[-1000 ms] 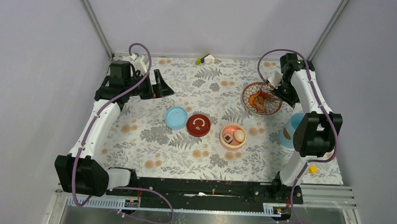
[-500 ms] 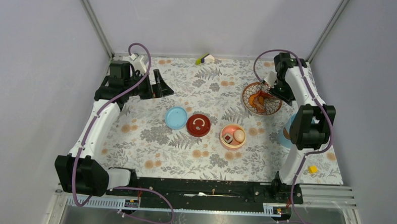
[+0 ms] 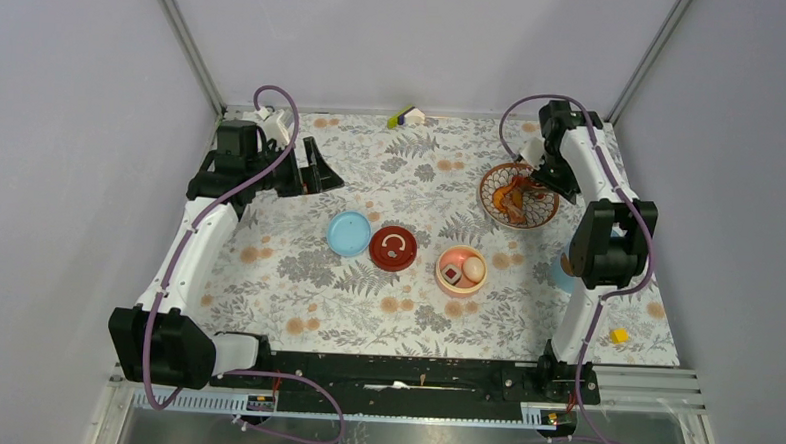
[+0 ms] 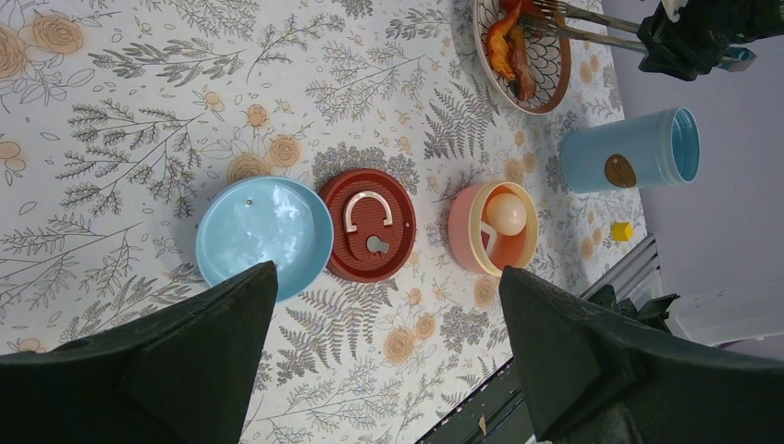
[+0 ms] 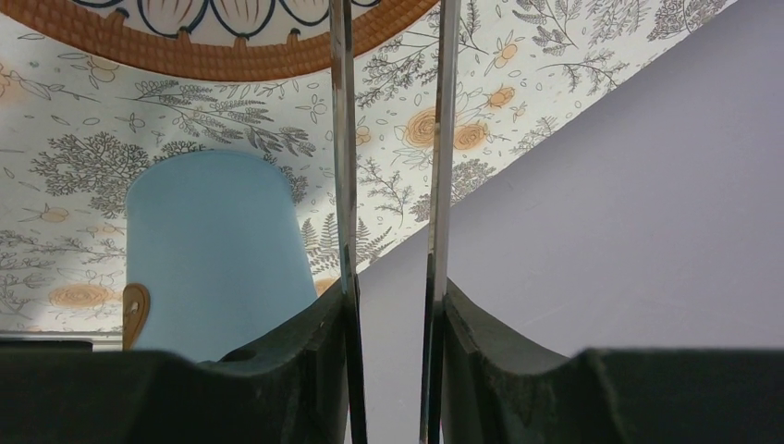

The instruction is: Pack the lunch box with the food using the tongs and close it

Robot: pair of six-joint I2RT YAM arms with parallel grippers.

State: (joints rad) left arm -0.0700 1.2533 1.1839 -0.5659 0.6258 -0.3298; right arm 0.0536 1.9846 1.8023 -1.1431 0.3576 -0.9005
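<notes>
Upper right in the top view, our right gripper [image 3: 548, 175] pinches the tongs [image 5: 341, 139], their long arms pointing left over the patterned dish [image 3: 489, 190] toward the food [image 3: 513, 198] (left gripper [image 4: 381, 282] spread, upper left), pink bowl [image 3: 440, 271] mid-frame.

Shiny metal tongs [image 5: 341, 139], glossy blue disc [image 4: 264, 236], matt black fingers [image 5: 305, 361]

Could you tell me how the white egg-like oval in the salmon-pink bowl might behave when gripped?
The white egg-like oval looks smooth and rounded, so a narrow grip would probably slip. Nudged, it would likely roll, though the salmon-pink bowl should contain it.
</notes>
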